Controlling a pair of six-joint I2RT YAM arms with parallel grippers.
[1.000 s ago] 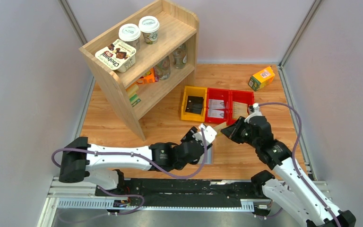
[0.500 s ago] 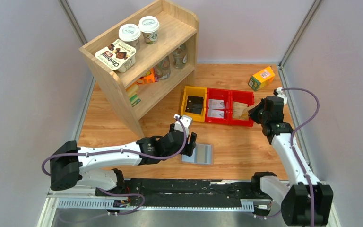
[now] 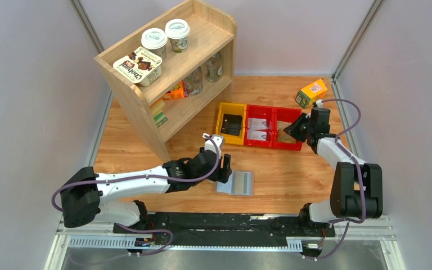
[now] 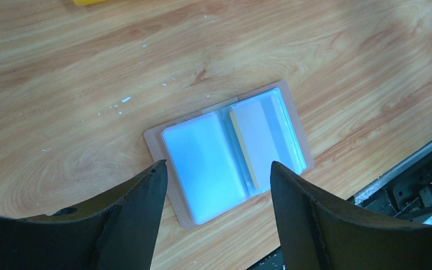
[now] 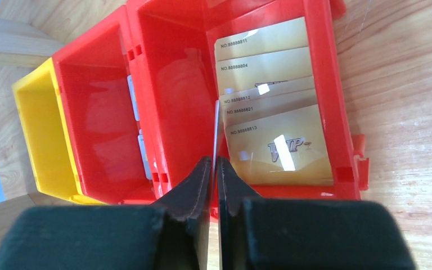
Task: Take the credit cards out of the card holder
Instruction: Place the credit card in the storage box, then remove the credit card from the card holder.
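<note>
The card holder (image 3: pixel 236 183) lies open and flat on the table, grey-blue inside with a taupe rim. In the left wrist view (image 4: pixel 230 149) a tan-yellow card edge (image 4: pixel 243 147) shows in its right panel. My left gripper (image 3: pixel 223 169) is open and empty, just above the holder's left side (image 4: pixel 218 166). My right gripper (image 3: pixel 294 130) is shut on a thin credit card (image 5: pixel 216 129), seen edge-on, held over the right red bin (image 5: pixel 337 112). Several gold cards (image 5: pixel 270 90) lie in that bin.
A yellow bin (image 3: pixel 230 122) holding a dark item and a middle red bin (image 3: pixel 259 132) with white cards stand beside the right red bin. A wooden shelf (image 3: pixel 169 67) with cups stands at the back left. An orange-green box (image 3: pixel 311 92) sits at the back right.
My right gripper carried the card from above the holder back and to the right, over the right red bin. My left gripper came down and shifted a little left, still over the holder's left side.
</note>
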